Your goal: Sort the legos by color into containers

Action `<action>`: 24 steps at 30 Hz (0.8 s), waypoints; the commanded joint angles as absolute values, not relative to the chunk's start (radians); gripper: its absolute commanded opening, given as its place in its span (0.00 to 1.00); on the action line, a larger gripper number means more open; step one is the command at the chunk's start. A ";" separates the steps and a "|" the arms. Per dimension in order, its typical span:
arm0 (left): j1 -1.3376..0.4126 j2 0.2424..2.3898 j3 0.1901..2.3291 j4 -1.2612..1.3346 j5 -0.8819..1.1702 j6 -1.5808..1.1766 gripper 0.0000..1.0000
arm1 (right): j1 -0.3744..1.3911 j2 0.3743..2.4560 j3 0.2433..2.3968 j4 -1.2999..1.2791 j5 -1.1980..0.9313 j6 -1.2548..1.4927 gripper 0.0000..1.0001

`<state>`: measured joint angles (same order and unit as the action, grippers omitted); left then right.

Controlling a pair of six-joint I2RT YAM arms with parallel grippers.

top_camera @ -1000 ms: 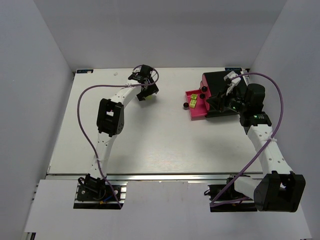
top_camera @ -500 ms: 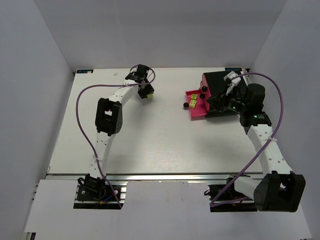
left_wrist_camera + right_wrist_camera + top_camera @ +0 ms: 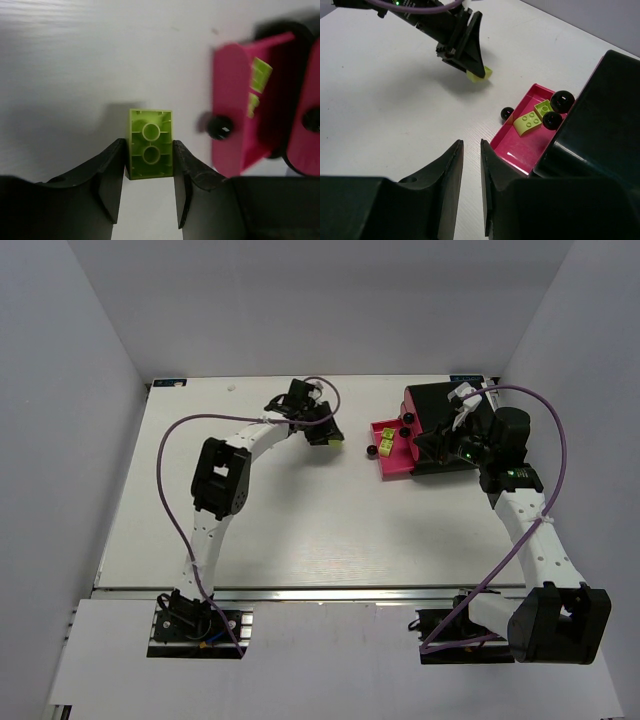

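Note:
My left gripper is shut on a lime brick and holds it just above the table, left of the open magenta drawer. The brick's hollow underside faces the wrist camera. The gripper also shows in the right wrist view with the brick at its tip. The drawer floor holds two lime bricks. My right gripper is slightly open and empty, hovering by the drawer's near corner, beside the black drawer stack. No red or dark green bricks show.
Round dark knobs sit on the drawer fronts, one on the open drawer's front edge. The black stack fills the right of the right wrist view. Purple cables loop over both arms.
My left gripper has carried the lime brick to the right, from the table's back middle to just left of the open drawer. The right arm has not moved.

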<state>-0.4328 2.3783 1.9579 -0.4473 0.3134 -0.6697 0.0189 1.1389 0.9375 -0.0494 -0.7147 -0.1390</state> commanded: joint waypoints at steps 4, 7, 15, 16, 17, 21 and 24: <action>-0.534 2.292 1.985 -0.279 0.515 -0.618 0.16 | 0.014 1.141 0.946 -0.017 -0.712 -0.152 0.25; -0.570 2.304 1.999 -0.241 0.512 -0.634 0.16 | 0.015 1.137 0.946 -0.017 -0.707 -0.152 0.25; -0.635 2.394 2.159 -0.247 0.497 -0.638 0.22 | 0.015 1.140 0.948 -0.020 -0.712 -0.156 0.25; -0.646 2.405 2.177 -0.265 0.483 -0.640 0.27 | 0.014 1.135 0.948 -0.020 -0.712 -0.156 0.25; -0.646 2.428 2.190 -0.270 0.479 -0.641 0.31 | 0.014 1.135 0.948 -0.020 -0.713 -0.156 0.25; -0.657 2.462 2.210 -0.265 0.476 -0.672 0.41 | 0.011 1.129 0.948 -0.020 -0.712 -0.158 0.25; -0.666 2.474 2.212 -0.247 0.471 -0.690 0.46 | 0.011 1.129 0.948 -0.020 -0.713 -0.158 0.25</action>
<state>-0.6582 2.4584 2.1880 -0.2546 0.4786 -0.6670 0.0189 1.1389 0.9375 -0.0498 -0.7097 -0.1421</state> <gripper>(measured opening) 0.493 0.254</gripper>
